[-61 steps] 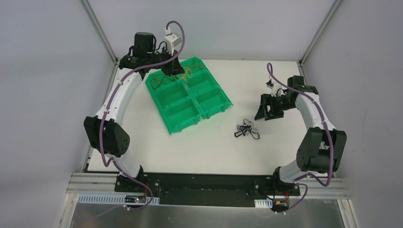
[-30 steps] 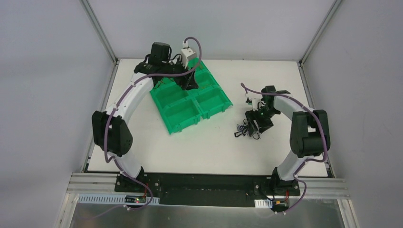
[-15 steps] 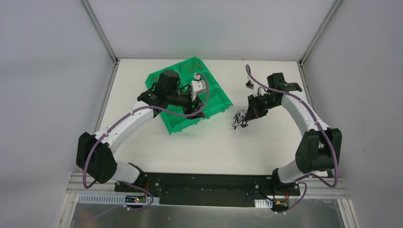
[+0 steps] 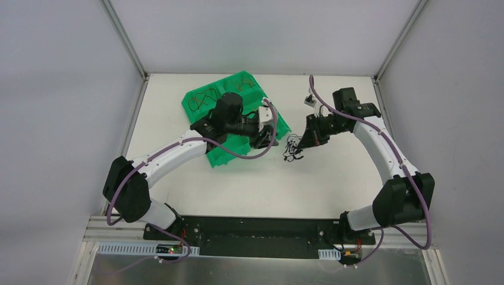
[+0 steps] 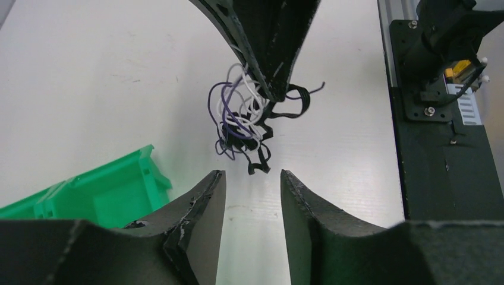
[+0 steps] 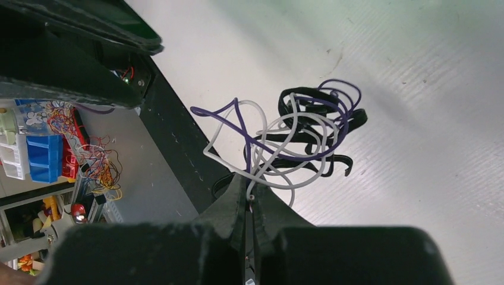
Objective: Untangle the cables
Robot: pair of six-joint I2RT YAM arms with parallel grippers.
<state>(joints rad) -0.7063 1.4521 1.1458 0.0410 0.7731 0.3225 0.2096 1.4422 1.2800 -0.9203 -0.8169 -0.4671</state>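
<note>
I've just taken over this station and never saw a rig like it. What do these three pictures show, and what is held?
Two robot arms stand at the near edge of a white table. The wide picture looks down from above; the other two come from a camera on each wrist. A green tray lies on the table, thin wires in its far end. The right hand is shut on a tangle of cables, purple, white and black. The left hand, jaws apart, points at that tangle without touching it.
</note>
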